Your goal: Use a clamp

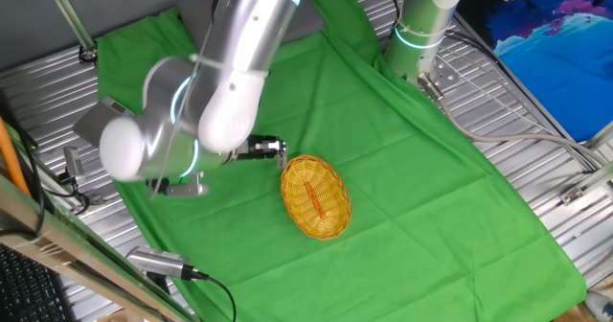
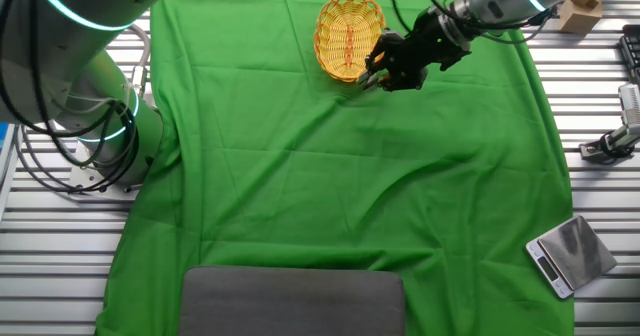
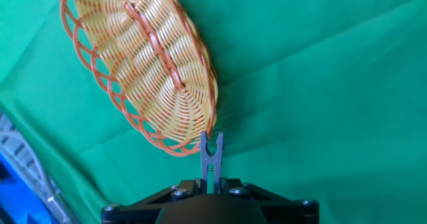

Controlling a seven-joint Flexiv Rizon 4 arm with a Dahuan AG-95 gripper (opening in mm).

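An oval yellow wicker basket [image 1: 315, 196] with an orange rim lies on the green cloth; it also shows in the other fixed view [image 2: 349, 36] and in the hand view [image 3: 143, 61]. My gripper [image 3: 211, 183] is shut on the clamp [image 3: 211, 159], a small grey clip whose two prongs point forward in a V. The prong tips sit right at the basket's near rim, seemingly astride its edge. In the fixed views the gripper [image 1: 278, 150] [image 2: 372, 69] is at the basket's edge; the clamp is too small to make out there.
The green cloth [image 1: 383, 149] covers the table over metal slats. A grey pad [image 2: 292, 301] lies at the cloth's front edge. A small scale [image 2: 567, 254] and a wooden block [image 2: 580, 11] lie off the cloth to the right.
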